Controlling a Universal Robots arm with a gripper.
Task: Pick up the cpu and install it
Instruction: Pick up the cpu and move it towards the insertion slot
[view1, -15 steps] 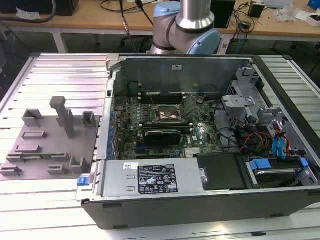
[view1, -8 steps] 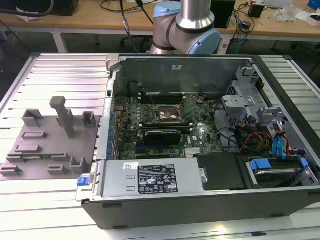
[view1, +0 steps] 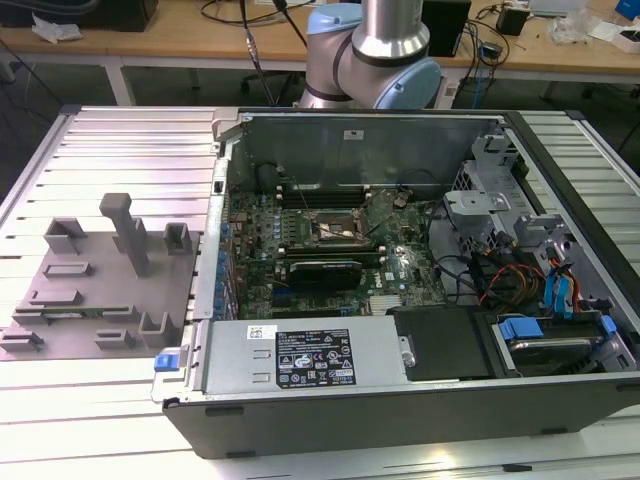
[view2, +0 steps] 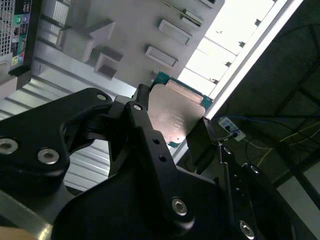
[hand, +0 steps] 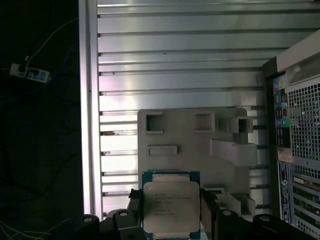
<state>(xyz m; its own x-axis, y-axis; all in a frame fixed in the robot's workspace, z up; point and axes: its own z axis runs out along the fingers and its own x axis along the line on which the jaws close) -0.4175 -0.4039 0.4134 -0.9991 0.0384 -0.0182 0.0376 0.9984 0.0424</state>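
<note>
Silver-topped and square, the cpu (hand: 171, 207) was clamped by two opposite edges between the black fingers (hand: 207, 210), over the grey plastic fixture plate (hand: 190, 137).

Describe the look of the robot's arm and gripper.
The arm is a round silver-grey metal tube with light blue covers on its joints. The gripper is matte black, built of angular linked bars that end in flat dark fingers, and it is fastened with silver screws.
</note>
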